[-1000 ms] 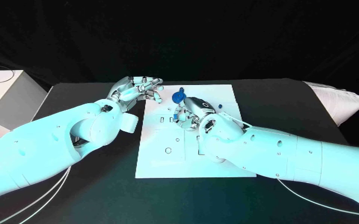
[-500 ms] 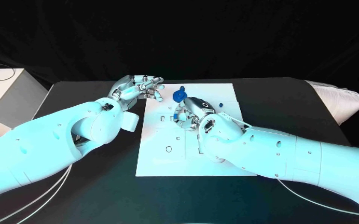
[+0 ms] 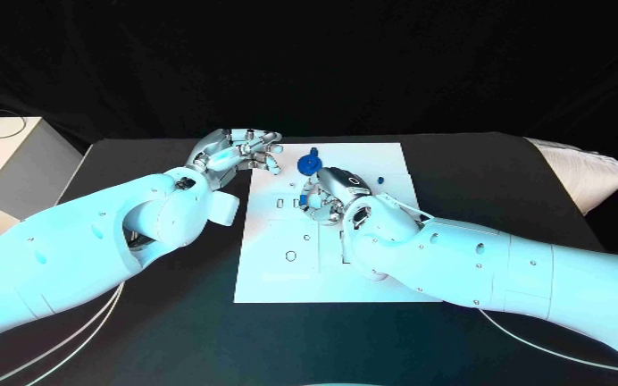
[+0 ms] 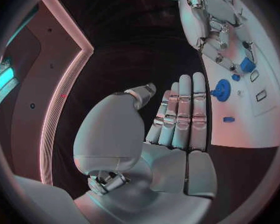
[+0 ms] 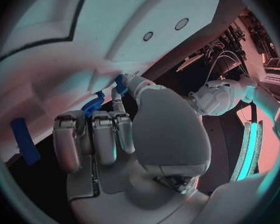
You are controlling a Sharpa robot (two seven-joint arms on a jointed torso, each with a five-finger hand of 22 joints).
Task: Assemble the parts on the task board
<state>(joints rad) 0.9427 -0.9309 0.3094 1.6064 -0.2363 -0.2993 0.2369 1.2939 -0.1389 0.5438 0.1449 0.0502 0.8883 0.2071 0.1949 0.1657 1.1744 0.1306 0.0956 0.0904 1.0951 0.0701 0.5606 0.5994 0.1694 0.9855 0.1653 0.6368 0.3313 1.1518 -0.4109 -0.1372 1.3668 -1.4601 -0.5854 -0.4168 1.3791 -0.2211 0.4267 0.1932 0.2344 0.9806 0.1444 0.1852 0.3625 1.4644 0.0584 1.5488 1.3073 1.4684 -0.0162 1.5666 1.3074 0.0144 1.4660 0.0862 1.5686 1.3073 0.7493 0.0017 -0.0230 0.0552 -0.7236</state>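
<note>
A: Right hand [image 3: 332, 191] low over white board [image 3: 373, 270], fingers pinching small blue part [image 4: 247, 65]. Left hand [image 3: 238, 152] spread, empty, at board's far corner.

B: Risk: tilted in pinch, jams at slot, maybe knocks round blue piece [image 3: 308, 166] nearby.

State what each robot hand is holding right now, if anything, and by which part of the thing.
The left hand holds nothing; its fingers are straight and open. The right hand pinches a small blue part at its fingertips, against the task board; which end it grips cannot be told.
</note>
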